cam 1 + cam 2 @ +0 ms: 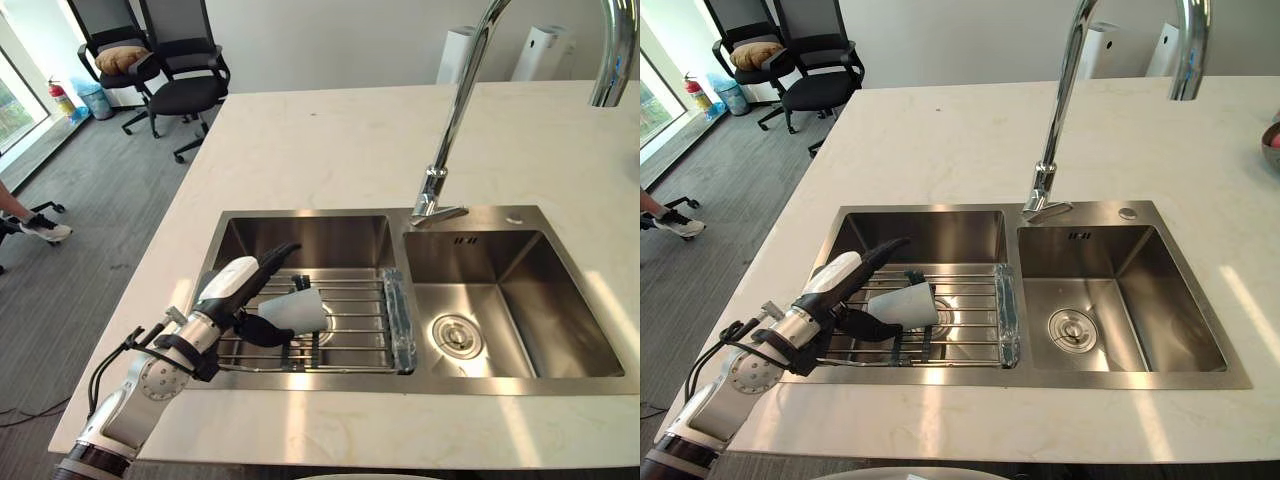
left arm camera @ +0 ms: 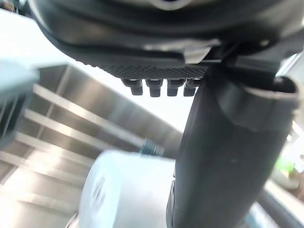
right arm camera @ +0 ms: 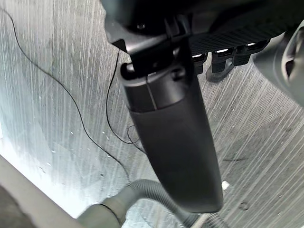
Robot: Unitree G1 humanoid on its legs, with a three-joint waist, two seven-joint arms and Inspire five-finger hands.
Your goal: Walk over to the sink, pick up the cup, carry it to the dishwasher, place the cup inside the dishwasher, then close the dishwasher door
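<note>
On the wire rack [image 1: 352, 328] in the left basin [image 1: 300, 236] — cup [image 1: 297, 311] lying on its side | left robot hand [image 1: 232, 285] at it, fingers above, thumb low beside the cup, spread apart — not clamped | right robot hand [image 3: 173, 142] relaxed over floor [image 3: 57, 95].

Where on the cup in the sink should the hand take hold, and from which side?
Probably round its side wall, mid-body, coming from above and the robot's left. The cup lies on its side on the wire rack in the left basin, so its rounded wall faces up while the wires leave little room beneath. The left hand is beside it there, fingers open.
</note>
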